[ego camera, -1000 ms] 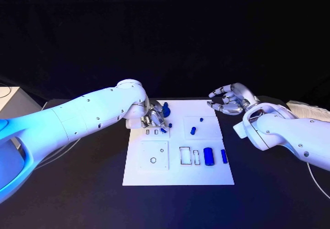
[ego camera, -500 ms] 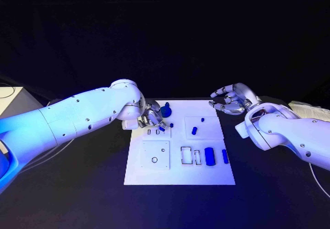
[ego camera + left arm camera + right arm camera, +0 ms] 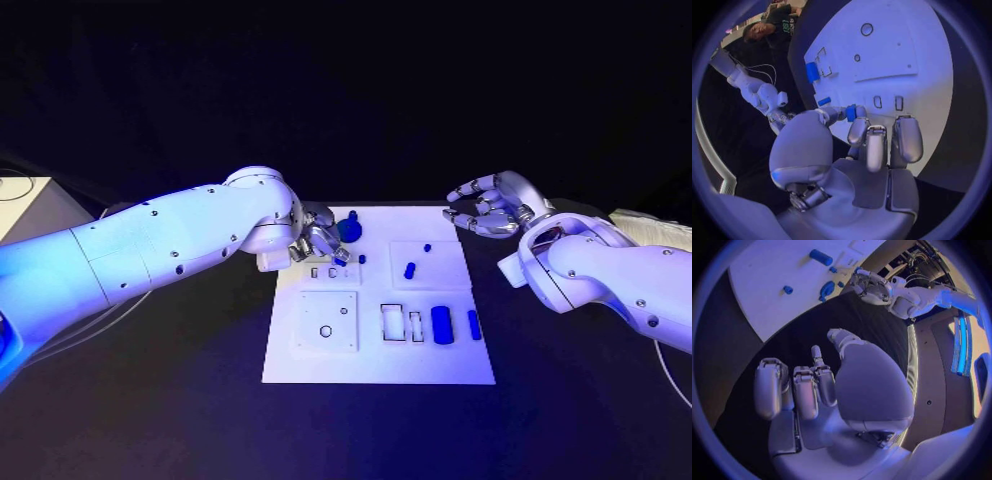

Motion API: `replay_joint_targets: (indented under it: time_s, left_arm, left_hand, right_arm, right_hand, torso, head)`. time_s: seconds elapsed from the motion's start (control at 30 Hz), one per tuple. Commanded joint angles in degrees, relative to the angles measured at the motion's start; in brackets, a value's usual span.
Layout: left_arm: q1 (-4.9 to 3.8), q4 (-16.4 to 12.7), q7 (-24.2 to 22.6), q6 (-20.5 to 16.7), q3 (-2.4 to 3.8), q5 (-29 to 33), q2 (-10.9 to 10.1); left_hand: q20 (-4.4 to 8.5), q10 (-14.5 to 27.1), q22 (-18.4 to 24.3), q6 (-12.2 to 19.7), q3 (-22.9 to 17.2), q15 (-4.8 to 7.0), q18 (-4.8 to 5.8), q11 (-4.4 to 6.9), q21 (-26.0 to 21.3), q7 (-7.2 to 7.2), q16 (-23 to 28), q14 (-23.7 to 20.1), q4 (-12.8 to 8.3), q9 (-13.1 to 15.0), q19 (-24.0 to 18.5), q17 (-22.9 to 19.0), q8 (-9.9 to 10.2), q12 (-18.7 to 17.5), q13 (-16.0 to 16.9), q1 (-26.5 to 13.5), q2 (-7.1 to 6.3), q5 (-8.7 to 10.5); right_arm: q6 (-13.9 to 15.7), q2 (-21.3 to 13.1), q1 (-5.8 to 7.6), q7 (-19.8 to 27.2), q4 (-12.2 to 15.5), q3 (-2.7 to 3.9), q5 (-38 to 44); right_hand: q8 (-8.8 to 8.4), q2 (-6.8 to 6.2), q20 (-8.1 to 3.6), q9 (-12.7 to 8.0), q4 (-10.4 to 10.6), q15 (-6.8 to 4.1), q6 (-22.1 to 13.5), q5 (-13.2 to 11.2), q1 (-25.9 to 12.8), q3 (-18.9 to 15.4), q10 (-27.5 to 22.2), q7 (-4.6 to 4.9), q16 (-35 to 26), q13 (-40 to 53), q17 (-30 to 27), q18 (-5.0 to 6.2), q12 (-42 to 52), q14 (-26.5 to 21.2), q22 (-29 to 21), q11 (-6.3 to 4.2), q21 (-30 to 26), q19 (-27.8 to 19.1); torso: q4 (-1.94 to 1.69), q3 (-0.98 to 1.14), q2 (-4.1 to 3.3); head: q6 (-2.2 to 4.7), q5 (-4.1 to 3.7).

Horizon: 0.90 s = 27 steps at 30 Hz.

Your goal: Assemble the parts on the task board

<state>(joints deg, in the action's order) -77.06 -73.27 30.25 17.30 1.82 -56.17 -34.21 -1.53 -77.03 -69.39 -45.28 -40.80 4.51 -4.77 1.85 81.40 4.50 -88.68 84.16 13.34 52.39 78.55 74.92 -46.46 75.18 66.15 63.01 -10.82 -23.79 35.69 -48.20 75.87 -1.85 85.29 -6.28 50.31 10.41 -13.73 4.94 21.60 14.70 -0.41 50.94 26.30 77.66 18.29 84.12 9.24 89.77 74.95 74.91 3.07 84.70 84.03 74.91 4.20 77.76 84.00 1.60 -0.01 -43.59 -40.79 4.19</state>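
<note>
The left hand point(image 3: 320, 242) pinches a small blue part point(image 3: 851, 112) at its fingertips, low over the white board point(image 3: 378, 368) — likely lining it up with the little slots point(image 3: 886, 102) just ahead. The right hand point(image 3: 488, 208) hangs beside the board's far corner, fingers curled on nothing — waiting.

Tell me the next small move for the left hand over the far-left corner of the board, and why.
Probably lower the left hand slightly toward the two small slots on the task board. In the left wrist view it seems to pinch a small blue part just short of them. The right hand hovers off the board, holding nothing.
</note>
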Motion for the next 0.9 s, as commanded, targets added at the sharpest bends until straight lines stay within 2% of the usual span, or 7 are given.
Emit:
replay_joint_targets:
  time_s: [0.03, 0.27, 0.4, 0.5, 0.6, 0.67, 0.9]
  left_arm:
    - [0.23, -0.26, -0.57, -4.11, -0.15, -1.30, -0.22]
    - [1.20, -0.26, -0.61, -6.44, -0.40, -1.70, -0.58]
    - [2.19, -0.53, -0.53, -7.89, -0.50, -2.97, -0.76]
    - [2.79, -0.72, -0.48, -8.27, -0.53, -3.38, -0.89]
    - [3.25, -0.69, -0.43, -8.35, -0.56, -3.58, -0.86]
    - [3.41, -0.64, -0.41, -8.36, -0.58, -3.65, -0.81]
    - [3.63, -0.49, -0.38, -8.47, -0.63, -4.01, -0.72]
  left_hand:
    - [0.02, -0.72, -0.26, -2.79, -9.81, 0.44, 0.56, 0.02, 0.42, -2.28, -0.12, 5.17, -10.31, 3.54, 0.53, 13.04, -0.28, 0.42, 0.18, -0.35, 0.28, -0.35]
    - [0.08, -0.96, -0.54, -3.04, -9.89, 0.51, 0.61, 0.10, 0.55, -2.37, -0.13, 5.19, -10.41, 3.66, 0.71, 13.06, -0.27, 0.53, 0.32, -0.51, 0.31, -0.42]
    - [0.18, -1.17, -0.59, -3.45, -9.83, 0.60, 0.62, 0.21, 0.58, -2.50, -0.15, 5.21, -10.38, 3.84, 0.78, 13.09, -0.27, 0.51, 0.21, -0.92, 0.38, -0.38]
    - [0.22, -1.15, -0.69, -3.65, -9.78, 0.64, 0.65, 0.27, 0.62, -2.58, -0.14, 5.20, -10.36, 3.93, 0.85, 13.07, -0.28, 0.35, -0.09, -1.11, 0.41, -0.35]
    - [0.23, -1.14, -0.65, -3.68, -9.79, 0.65, 0.64, 0.28, 0.60, -2.59, -0.14, 5.20, -10.37, 3.94, 0.83, 13.07, -0.28, 0.32, -0.15, -1.12, 0.42, -0.37]
    - [0.23, -1.10, -0.64, -3.69, -9.80, 0.66, 0.64, 0.29, 0.60, -2.61, -0.13, 5.20, -10.38, 3.96, 0.83, 13.05, -0.27, 0.25, -0.26, -1.14, 0.43, -0.38]
    - [0.24, -1.09, -0.64, -3.70, -9.80, 0.66, 0.63, 0.30, 0.60, -2.61, -0.12, 5.20, -10.38, 3.96, 0.83, 13.04, -0.27, 0.23, -0.29, -1.14, 0.43, -0.39]
  right_arm:
    - [-0.44, -0.09, -0.02, 0.01, 0.02, 0.01, 0.53]
    - [-0.27, -0.15, -0.02, 0.10, -0.06, 0.01, 0.66]
    - [-0.21, -0.13, -0.02, 0.16, -0.04, 0.02, 0.74]
    - [-0.19, -0.16, -0.02, 0.17, 0.02, 0.02, 0.83]
    - [-0.18, -0.19, -0.02, 0.16, 0.03, 0.02, 0.88]
    - [-0.17, -0.19, -0.02, 0.17, 0.06, 0.02, 0.90]
    - [-0.18, -0.15, -0.02, 0.18, 0.10, 0.02, 0.97]
  right_hand:
    - [0.23, -0.30, 0.34, 0.09, -0.07, 0.16, 0.07, 0.21, -0.09, 0.27, 0.65, 0.00, -0.24, 10.42, 14.21, 0.14, 0.25, 5.74, 2.61, 0.11, -0.29, 1.89]
    - [0.23, -0.30, 0.34, 0.09, -0.07, 0.16, 0.07, 0.21, -0.09, 0.27, 0.65, 0.00, -0.24, 10.42, 14.21, 0.14, 0.25, 5.74, 2.61, 0.11, -0.29, 1.89]
    - [0.23, -0.30, 0.34, 0.09, -0.07, 0.16, 0.07, 0.21, -0.09, 0.27, 0.65, 0.00, -0.24, 10.42, 14.21, 0.14, 0.25, 5.74, 2.61, 0.11, -0.29, 1.89]
    - [0.23, -0.30, 0.34, 0.09, -0.07, 0.16, 0.07, 0.21, -0.09, 0.27, 0.65, 0.00, -0.24, 10.42, 14.21, 0.14, 0.25, 5.74, 2.61, 0.11, -0.29, 1.89]
    - [0.23, -0.30, 0.34, 0.09, -0.07, 0.16, 0.07, 0.21, -0.09, 0.27, 0.65, 0.00, -0.24, 10.42, 14.21, 0.14, 0.25, 5.74, 2.61, 0.11, -0.29, 1.89]
    - [0.24, -0.36, 0.33, 0.09, 0.02, 0.15, 0.03, 0.26, -0.16, 0.32, 0.60, -0.01, -0.29, 10.36, 14.13, 0.16, 0.20, 5.72, 2.54, 0.10, -0.36, 1.88]
    - [0.24, -0.36, 0.33, 0.09, 0.02, 0.15, 0.03, 0.26, -0.16, 0.32, 0.60, -0.01, -0.29, 10.36, 14.13, 0.16, 0.20, 5.72, 2.54, 0.10, -0.36, 1.88]
  torso:
    - [-0.16, 0.07, 0.03]
    - [-0.41, 0.28, 0.21]
    - [-0.44, 0.38, 0.29]
    - [-0.30, 0.29, 0.20]
    - [-0.36, 0.25, 0.17]
    - [-0.41, 0.30, 0.18]
    - [-0.38, 0.27, 0.15]
  head:
    - [-0.37, 0.24]
    - [-0.71, 0.34]
    - [-0.77, 0.36]
    - [-0.84, 0.37]
    - [-0.94, 0.38]
    - [-0.98, 0.36]
    - [-1.11, 0.35]
